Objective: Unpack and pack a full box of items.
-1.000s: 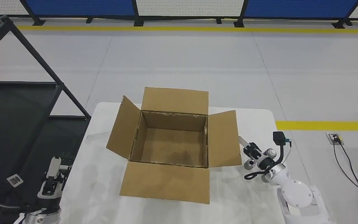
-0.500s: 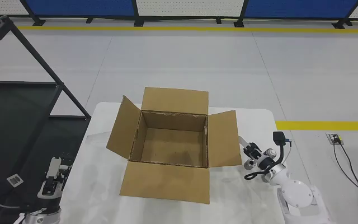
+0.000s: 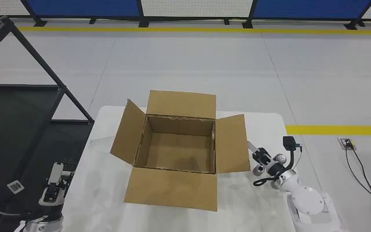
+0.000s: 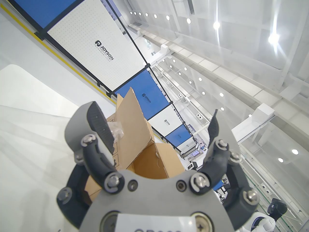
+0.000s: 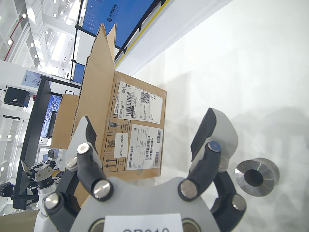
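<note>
An open cardboard box (image 3: 177,152) stands in the middle of the white table (image 3: 255,200), its four flaps spread outward. Inside I see bare brown cardboard and no items. My right gripper (image 3: 259,159) hovers low beside the right flap, open, with nothing between its fingers. In the right wrist view the gripper (image 5: 147,131) faces the labelled side of the box (image 5: 135,126). My left gripper (image 3: 55,182) is off the table's near left corner, open and holding nothing. In the left wrist view the gripper (image 4: 157,126) points up past the box (image 4: 154,160).
A black metal frame (image 3: 35,110) stands on the floor left of the table. A silver metal cylinder stands right of the box, and bare tabletop lies along the near edge. Blue and white panels (image 3: 197,7) line the far side of the floor.
</note>
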Controlling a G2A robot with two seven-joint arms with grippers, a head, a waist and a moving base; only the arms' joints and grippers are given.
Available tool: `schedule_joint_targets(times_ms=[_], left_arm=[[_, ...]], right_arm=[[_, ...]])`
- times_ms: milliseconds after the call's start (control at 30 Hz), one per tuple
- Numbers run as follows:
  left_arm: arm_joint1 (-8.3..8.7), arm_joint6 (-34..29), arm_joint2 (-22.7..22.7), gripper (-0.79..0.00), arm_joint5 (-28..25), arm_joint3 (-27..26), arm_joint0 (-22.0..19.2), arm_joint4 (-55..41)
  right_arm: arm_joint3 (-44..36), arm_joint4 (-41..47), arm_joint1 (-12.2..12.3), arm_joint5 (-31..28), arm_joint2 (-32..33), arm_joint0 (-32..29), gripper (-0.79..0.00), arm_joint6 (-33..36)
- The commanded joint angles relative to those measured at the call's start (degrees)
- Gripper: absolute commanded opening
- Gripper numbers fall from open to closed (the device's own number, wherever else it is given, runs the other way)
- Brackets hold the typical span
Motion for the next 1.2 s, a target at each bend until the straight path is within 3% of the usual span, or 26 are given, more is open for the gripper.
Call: schedule_joint_targets(times_ms=[0,567,1000,1167], left_arm=[[0.00,0.00,0.00,0.000,0.00,0.00,0.00,0.00],[0.00,0.00,0.00,0.000,0.00,0.00,0.00,0.00],[0.00,0.00,0.00,0.000,0.00,0.00,0.00,0.00],[0.00,0.00,0.00,0.000,0.00,0.00,0.00,0.00]], right_arm=[[-0.02,-0.01,0.00,0.01,0.00,-0.01,0.000,0.00],[-0.21,-0.06,0.00,-0.21,-0.07,-0.09,0.000,-0.24],[-6.68,-7.02,1.33,-12.87,4.12,-7.45,0.000,-8.65],[-9.88,-16.41,2.47,-19.87,8.23,-11.72,0.000,-9.53]])
